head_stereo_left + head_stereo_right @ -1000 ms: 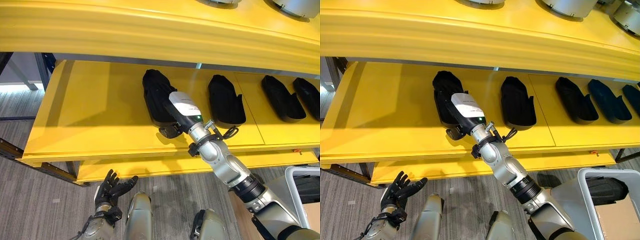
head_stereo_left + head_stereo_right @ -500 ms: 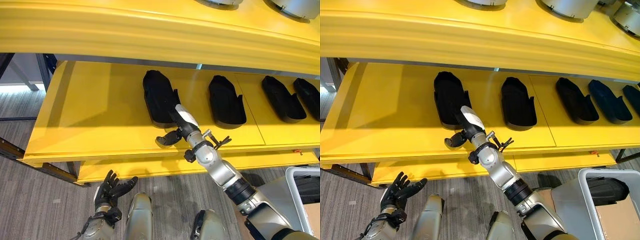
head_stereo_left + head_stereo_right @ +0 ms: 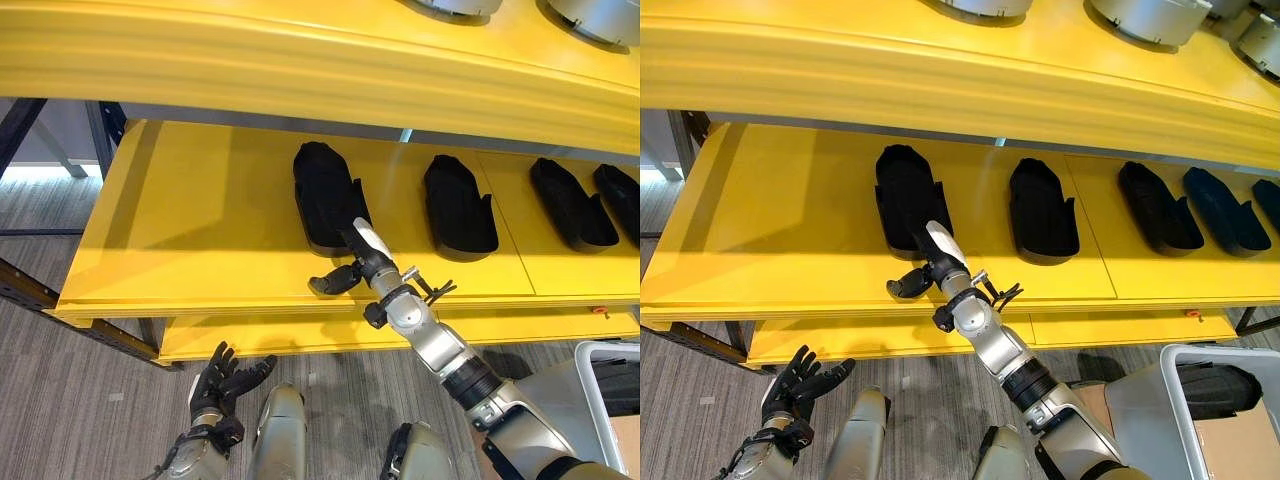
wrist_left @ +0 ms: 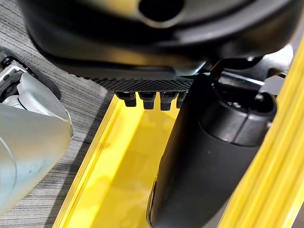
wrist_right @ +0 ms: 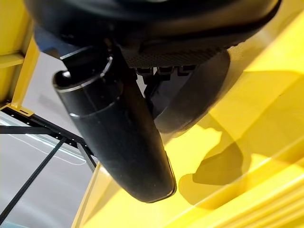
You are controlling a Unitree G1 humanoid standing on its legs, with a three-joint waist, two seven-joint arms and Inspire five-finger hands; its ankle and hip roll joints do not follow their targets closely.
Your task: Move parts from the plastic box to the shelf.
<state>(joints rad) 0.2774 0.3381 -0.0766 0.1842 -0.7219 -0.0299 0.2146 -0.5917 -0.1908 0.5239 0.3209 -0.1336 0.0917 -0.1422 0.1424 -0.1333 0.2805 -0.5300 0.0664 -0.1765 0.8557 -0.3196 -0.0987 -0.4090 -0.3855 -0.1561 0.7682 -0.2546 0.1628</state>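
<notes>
Several black moulded parts lie in a row on the yellow shelf (image 3: 200, 230). The leftmost part (image 3: 325, 192) lies lengthwise, its near end close to the shelf's front edge. My right hand's fingers reach over that end into the part, the hand open and holding nothing, with its thumb (image 5: 118, 137) spread toward the left. In the right wrist view the part's rounded end (image 5: 202, 95) shows past the fingers. My left hand (image 3: 225, 385) hangs low over the floor, fingers relaxed. The grey plastic box (image 3: 1170, 352) at lower right holds another black part (image 3: 1218, 386).
Further parts (image 3: 460, 205) (image 3: 570, 203) fill the shelf's right half; its left half is bare yellow. An upper shelf (image 3: 320, 60) overhangs the row, and a lower yellow rail (image 3: 300, 335) runs below. The shelf's dark frame leg (image 3: 20, 285) stands at the left.
My right hand has lowered and tilted, its fingers still at the leftmost part's near end. The camera has shifted slightly.
</notes>
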